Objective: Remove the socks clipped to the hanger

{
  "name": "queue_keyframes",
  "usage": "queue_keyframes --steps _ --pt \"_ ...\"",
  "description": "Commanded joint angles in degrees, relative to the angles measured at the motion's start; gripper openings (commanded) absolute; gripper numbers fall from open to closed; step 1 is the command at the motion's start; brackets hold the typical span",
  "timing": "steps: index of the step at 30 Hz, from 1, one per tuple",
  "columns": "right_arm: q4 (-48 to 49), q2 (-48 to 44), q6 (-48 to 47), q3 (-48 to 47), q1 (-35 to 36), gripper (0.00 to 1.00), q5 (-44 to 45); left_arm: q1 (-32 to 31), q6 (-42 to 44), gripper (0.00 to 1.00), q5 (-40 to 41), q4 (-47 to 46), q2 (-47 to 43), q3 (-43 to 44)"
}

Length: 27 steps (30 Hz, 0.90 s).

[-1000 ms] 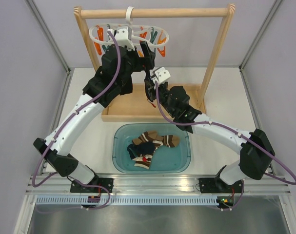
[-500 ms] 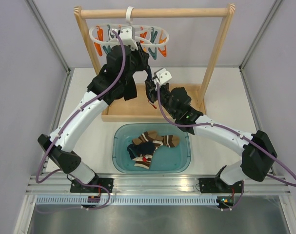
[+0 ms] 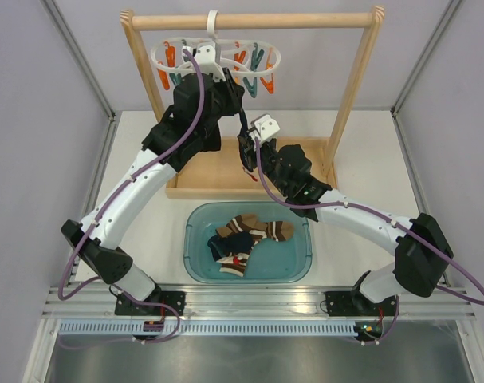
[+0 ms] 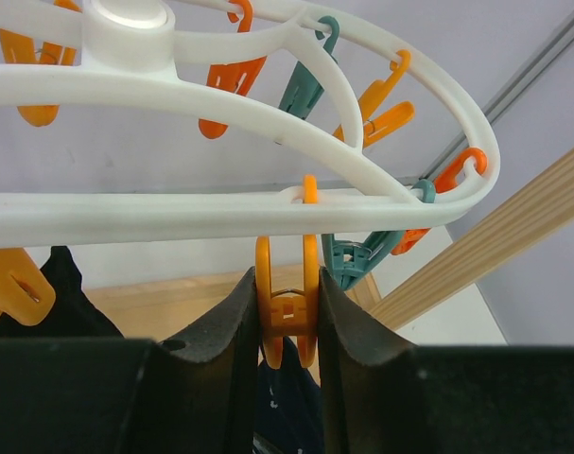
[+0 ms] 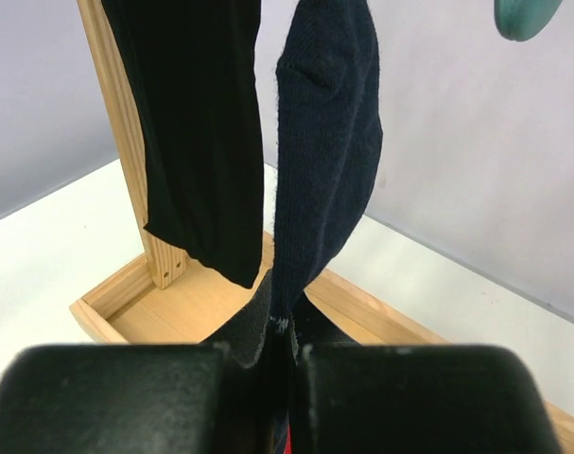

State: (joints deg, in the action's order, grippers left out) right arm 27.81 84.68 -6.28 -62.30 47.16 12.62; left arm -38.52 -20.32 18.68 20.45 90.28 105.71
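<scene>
Beneath the wooden rail (image 3: 249, 21) we see the hanger (image 4: 220, 203) hooked up, our left end effector (image 4: 287, 307) squeezing an orange peg (image 4: 285, 274). Our right end effector (image 5: 282, 331) pinches the lower end of a hanging navy sock (image 5: 324, 142). Other socks (image 3: 245, 235) lie in the teal tub (image 3: 187, 247) on the bench (image 3: 369, 175).

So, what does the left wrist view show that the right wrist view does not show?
Only the left wrist view: the white ring of the hanger, and the left claw pressing an orange peg from both sides. Only the right wrist view: the right claw shut on the lower end of a navy sock, a black sock hanging beside it, and the wooden tray below. Both: dark sock cloth, a teal peg and the wooden frame.
</scene>
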Motion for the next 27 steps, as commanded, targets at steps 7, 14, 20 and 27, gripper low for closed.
queue_keyframes --steps 7,14,20,27 --pt "0.8 -2.2 -0.2 0.4 0.3 0.01 1.0 0.1 0.3 0.34 -1.6 -1.2 -0.9 1.4" --pt "-0.5 -3.5 -0.7 1.2 0.3 0.01 1.9 0.1 0.8 1.00 -1.1 -1.2 -2.2 -1.1" --pt "-2.1 -5.3 -0.7 2.6 0.3 0.01 3.0 0.1 1.9 1.00 -1.3 -1.1 -3.9 -4.4" --pt "-5.8 -10.4 0.0 7.0 0.4 0.01 5.9 0.0 3.1 1.00 -7.6 -0.9 -9.8 -9.2"
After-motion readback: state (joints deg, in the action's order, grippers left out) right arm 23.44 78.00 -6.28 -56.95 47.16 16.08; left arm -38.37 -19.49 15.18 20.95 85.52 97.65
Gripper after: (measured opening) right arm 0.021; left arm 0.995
